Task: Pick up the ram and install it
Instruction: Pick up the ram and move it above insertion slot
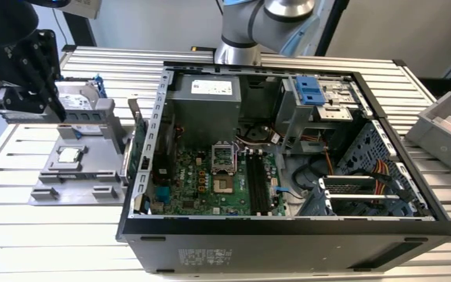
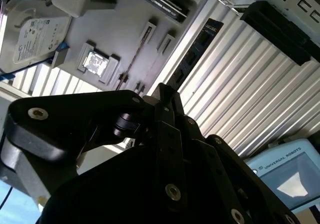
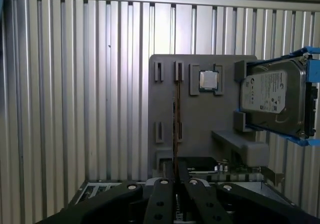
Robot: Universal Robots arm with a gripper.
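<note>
Gripper (image 3: 177, 183), lower centre of first wrist view: fingers (image 3: 162, 194) drawn close together on the ram. Ram (image 3: 176, 119), mid-frame: held in gripper, above grey holder (image 3: 162, 104). Memory slots (image 1: 258, 179), centre of exterior view: vacant. Pickup done, install outstanding

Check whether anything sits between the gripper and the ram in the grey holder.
The ram stick held in the gripper does. In the first wrist view the gripper lines up with the other ram stick, which stands on edge in the grey holder. The processor chip and the hard drive sit beside it on the holder, off that line.
</note>
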